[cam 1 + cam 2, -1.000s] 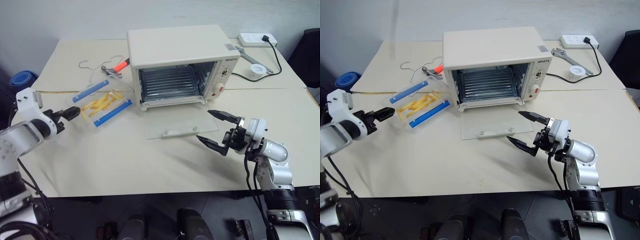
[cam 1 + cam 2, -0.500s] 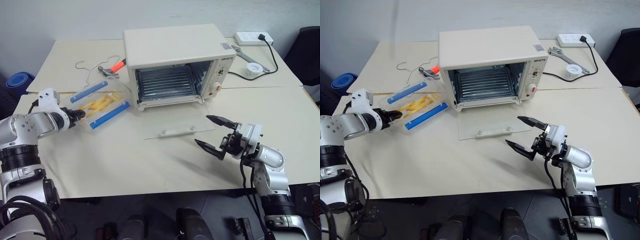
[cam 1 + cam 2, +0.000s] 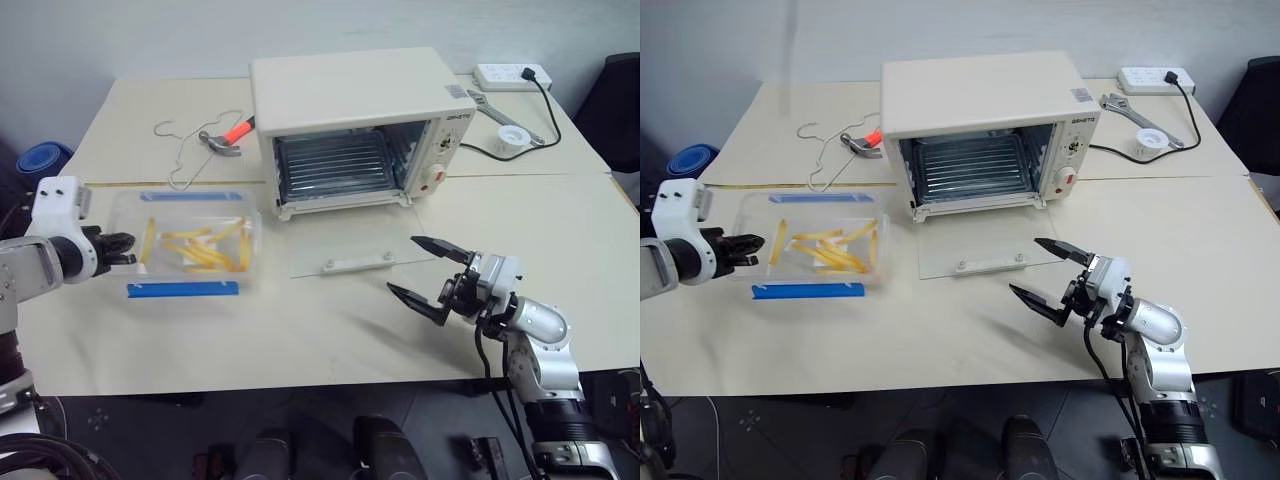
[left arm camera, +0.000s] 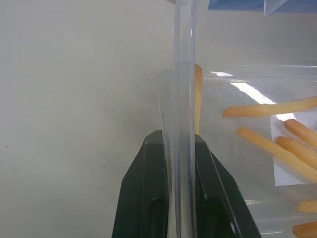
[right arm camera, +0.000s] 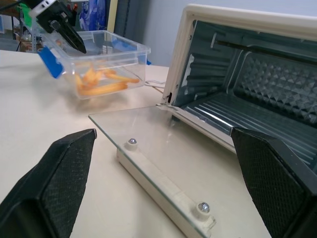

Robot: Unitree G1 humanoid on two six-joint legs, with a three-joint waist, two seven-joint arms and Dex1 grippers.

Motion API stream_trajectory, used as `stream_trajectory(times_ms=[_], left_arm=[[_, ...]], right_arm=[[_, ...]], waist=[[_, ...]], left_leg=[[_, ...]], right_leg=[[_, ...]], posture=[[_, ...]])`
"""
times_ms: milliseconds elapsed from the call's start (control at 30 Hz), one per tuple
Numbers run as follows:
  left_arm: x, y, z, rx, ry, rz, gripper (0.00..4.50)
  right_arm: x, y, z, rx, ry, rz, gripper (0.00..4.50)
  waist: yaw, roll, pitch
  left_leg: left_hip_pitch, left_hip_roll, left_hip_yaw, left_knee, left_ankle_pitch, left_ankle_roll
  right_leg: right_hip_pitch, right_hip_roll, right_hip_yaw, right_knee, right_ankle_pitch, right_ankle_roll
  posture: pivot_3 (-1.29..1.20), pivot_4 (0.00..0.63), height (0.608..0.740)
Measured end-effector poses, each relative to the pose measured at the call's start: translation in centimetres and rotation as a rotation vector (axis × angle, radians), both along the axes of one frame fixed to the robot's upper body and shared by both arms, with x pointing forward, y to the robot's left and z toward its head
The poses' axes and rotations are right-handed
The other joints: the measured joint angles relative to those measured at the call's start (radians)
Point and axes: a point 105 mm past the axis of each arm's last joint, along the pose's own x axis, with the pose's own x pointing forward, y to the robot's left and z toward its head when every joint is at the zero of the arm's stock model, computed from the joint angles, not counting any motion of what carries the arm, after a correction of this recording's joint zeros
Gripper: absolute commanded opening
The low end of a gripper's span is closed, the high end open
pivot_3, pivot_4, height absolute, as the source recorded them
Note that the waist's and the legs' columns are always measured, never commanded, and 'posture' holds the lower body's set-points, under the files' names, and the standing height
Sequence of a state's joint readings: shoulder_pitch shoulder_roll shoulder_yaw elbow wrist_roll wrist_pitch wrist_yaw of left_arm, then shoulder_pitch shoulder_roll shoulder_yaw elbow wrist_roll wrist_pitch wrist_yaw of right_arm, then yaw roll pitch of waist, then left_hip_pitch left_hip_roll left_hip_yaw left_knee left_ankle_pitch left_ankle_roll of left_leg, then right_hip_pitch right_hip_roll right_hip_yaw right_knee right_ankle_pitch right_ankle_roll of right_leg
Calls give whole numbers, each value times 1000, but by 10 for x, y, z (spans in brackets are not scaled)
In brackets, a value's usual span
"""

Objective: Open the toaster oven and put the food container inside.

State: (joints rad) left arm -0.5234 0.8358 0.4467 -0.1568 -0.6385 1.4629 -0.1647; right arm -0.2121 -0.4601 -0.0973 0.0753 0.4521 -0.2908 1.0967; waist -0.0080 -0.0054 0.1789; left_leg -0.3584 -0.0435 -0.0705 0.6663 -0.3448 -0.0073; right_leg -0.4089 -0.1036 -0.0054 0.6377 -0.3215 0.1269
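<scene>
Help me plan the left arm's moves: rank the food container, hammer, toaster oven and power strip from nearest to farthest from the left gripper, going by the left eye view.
1. Food container: pinched at its near wall by the left gripper.
2. Hammer: behind the container, left of the oven.
3. Toaster oven: mid-table, door open.
4. Power strip: far right corner.

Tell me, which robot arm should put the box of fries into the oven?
The left, probably. Its end effector is shut on the wall of the food container, while the right end effector hangs open and empty beside the toaster oven's lowered glass door.
</scene>
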Motion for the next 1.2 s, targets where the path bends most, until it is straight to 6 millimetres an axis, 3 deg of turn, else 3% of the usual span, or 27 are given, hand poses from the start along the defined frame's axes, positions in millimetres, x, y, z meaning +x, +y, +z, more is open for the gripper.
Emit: stream_trajectory(times_ms=[200,467,633,767,1100,1200], left_arm=[[20,-101,-19,-184,7,-202,95],[49,-158,-2,-202,-51,-247,95],[64,-177,-2,-204,-74,-249,95],[72,-190,-2,-260,-83,-245,1330],[77,-190,6,-310,-114,-260,4353],[76,-185,6,-300,-107,-259,4486]], right_arm=[[-4,-12,-3,-16,19,-51,4500],[-11,-14,-7,-9,40,-86,4500],[-15,-14,-7,7,41,-113,4500],[-18,-13,-6,19,37,-129,4500],[-17,-18,-5,15,53,-161,4500],[-16,-19,-5,18,61,-168,4500]], waist=[[28,-1,1],[18,-2,1],[37,-1,0],[54,-1,0],[46,-1,0],[39,-1,0]], left_leg=[[-4,-2,-1,8,0,1],[-6,-1,0,10,-1,0],[-6,-2,-2,16,-1,0],[-5,-6,-3,17,1,2],[-9,-6,-3,15,1,2],[-9,-6,-3,15,1,2]], right_leg=[[-1,4,-2,0,0,0],[-4,6,-4,6,0,0],[-1,5,-5,4,0,0],[0,2,-4,4,1,2],[-4,3,-5,4,1,2],[-4,3,-5,4,1,2]], posture=[[0,150,740],[0,150,740],[0,150,740],[0,150,740],[0,150,740],[0,150,740]])
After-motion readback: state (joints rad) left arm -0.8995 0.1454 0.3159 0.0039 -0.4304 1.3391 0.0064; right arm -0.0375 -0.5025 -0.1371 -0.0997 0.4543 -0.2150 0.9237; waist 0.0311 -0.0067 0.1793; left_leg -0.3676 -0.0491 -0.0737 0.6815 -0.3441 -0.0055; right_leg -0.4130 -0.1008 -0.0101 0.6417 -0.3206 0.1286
